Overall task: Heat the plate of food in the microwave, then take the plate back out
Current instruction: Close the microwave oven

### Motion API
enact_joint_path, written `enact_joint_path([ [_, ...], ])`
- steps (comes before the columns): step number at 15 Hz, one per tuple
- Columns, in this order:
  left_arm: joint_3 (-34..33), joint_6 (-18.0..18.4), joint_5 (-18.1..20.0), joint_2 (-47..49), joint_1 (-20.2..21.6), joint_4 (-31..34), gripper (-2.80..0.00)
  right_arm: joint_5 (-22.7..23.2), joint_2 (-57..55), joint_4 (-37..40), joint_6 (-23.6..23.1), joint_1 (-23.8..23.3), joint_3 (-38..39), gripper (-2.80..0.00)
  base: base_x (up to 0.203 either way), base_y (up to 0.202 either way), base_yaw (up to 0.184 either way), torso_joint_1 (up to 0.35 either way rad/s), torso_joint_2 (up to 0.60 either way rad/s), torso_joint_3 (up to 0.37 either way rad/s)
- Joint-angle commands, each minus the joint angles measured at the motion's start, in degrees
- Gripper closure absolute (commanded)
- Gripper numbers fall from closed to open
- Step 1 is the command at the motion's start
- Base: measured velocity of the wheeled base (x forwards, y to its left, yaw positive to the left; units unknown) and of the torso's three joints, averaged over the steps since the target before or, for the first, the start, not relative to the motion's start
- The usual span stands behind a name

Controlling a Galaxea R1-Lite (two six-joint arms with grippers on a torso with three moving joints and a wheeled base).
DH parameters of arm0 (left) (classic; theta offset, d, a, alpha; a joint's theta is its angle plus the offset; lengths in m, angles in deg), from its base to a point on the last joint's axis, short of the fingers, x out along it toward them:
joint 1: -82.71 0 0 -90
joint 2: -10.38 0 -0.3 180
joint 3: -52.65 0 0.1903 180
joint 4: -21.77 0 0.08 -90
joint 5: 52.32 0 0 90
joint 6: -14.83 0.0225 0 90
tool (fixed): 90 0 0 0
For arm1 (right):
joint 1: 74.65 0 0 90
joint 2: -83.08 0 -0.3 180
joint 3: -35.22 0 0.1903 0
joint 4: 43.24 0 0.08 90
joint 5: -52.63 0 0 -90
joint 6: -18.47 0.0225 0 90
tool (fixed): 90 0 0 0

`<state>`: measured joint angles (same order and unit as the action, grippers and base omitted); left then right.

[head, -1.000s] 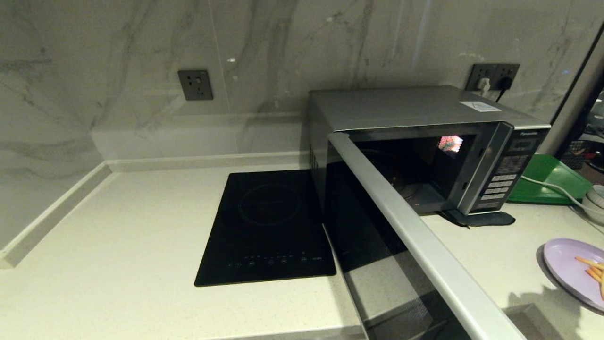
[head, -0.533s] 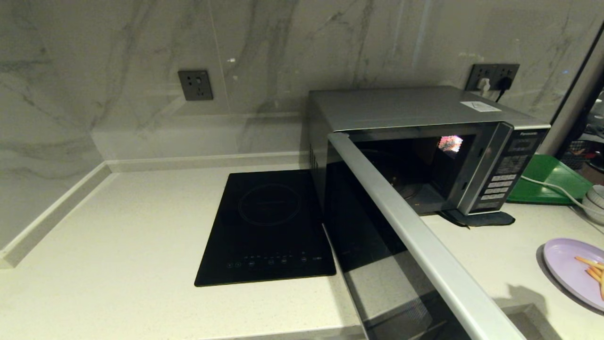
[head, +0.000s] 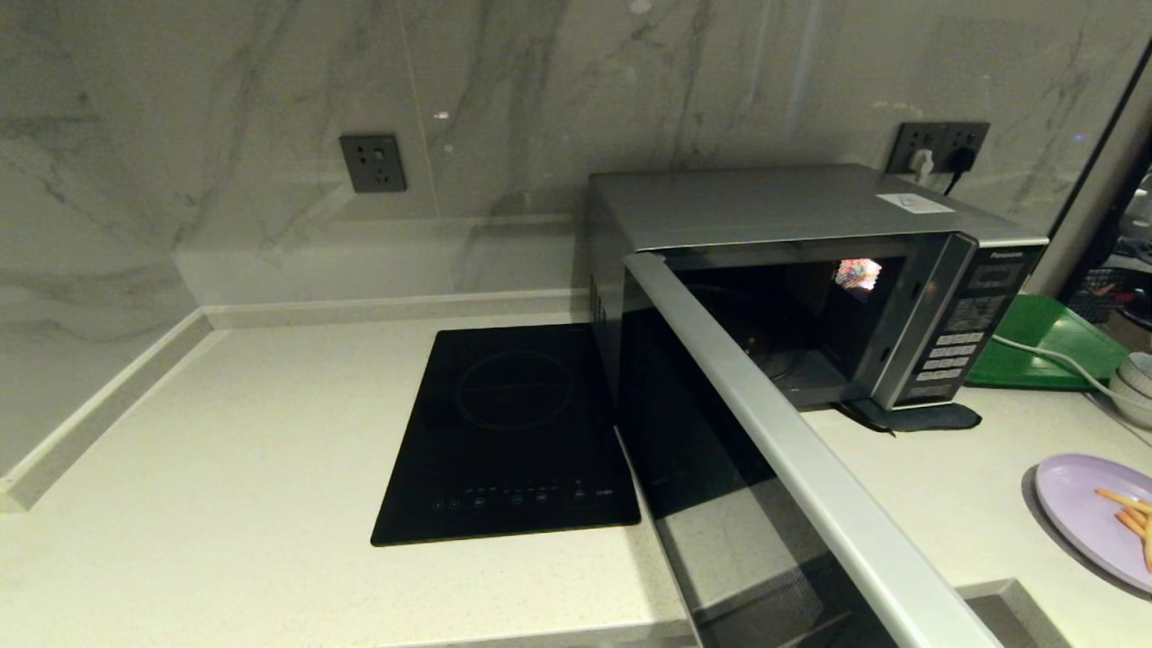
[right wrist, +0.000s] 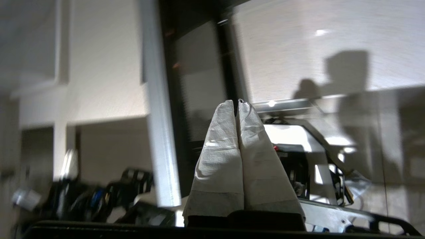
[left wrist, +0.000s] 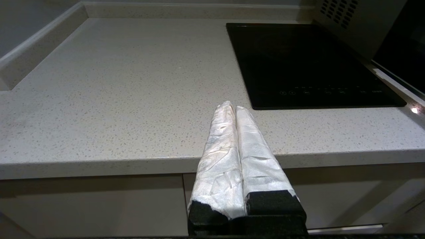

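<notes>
You've got the microwave [head: 810,270] sitting on the counter [head: 225,450] with its door [head: 765,432] swung wide open, dark glass facing the cooktop [head: 513,432]. The plate of food [head: 1093,517] is on the counter off to the right, well apart from the microwave and half cut off at the edge of the head view. Your left pincer [left wrist: 232,108] is pressed together, parked just off the counter's front edge, holding nothing. Your right pincer [right wrist: 237,104] is pressed together too, empty, near the door's silver edge strip [right wrist: 156,116].
</notes>
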<state>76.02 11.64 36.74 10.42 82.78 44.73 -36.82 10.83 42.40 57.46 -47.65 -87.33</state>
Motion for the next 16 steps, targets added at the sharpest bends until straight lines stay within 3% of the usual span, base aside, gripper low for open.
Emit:
enact_joint_path([
  [1, 0.00, -0.06, 0.05, 0.04, 0.01, -0.03, 0.00, 0.03, -8.29, 0.24, 0.48, 9.16, -6.48, 0.00, 0.000, 0.000, 0.000, 0.000, 0.00, 0.000],
  [4, 0.00, -0.06, -0.03, 0.04, 0.01, -0.03, 0.00, 0.04, -16.35, -1.69, 2.11, 18.08, -13.68, 0.00, 0.000, 0.000, 0.000, 0.000, 0.00, 0.000],
  [6, 0.00, -0.06, -0.03, 0.04, 0.01, -0.03, 0.00, -0.69, -20.55, -8.32, 2.15, 21.36, -14.25, 0.00, 0.000, 0.000, 0.000, 0.000, 0.00, 0.000],
  [7, 0.00, -0.06, -0.03, 0.04, 0.01, -0.03, 0.00, -3.41, -22.81, -10.75, 2.07, 22.83, -14.32, 0.00, 0.000, 0.000, 0.000, 0.000, 0.00, 0.000],
  [10, 0.00, -0.06, -0.03, 0.04, 0.01, -0.03, 0.00, -22.57, -30.04, -15.50, 1.96, 28.32, -14.36, 0.00, 0.000, 0.000, 0.000, 0.000, 0.00, 0.000],
  [11, 0.00, -0.06, -0.03, 0.04, 0.01, -0.03, 0.00, -25.97, -31.73, -16.36, 1.29, 29.61, -14.37, 0.00, 0.000, 0.000, 0.000, 0.000, 0.00, 0.000],
  [13, 0.00, -0.06, -0.03, 0.04, 0.01, -0.03, 0.00, -29.08, -32.51, -15.59, -0.32, 30.66, -14.28, 0.00, 0.000, 0.000, 0.000, 0.000, 0.00, 0.000],
  [16, 0.00, -0.06, 0.06, 0.04, 0.01, -0.03, 0.00, -29.11, -31.62, -12.34, -0.17, 31.34, -14.28, 0.00, 0.000, 0.000, 0.000, 0.000, 0.00, 0.000],
])
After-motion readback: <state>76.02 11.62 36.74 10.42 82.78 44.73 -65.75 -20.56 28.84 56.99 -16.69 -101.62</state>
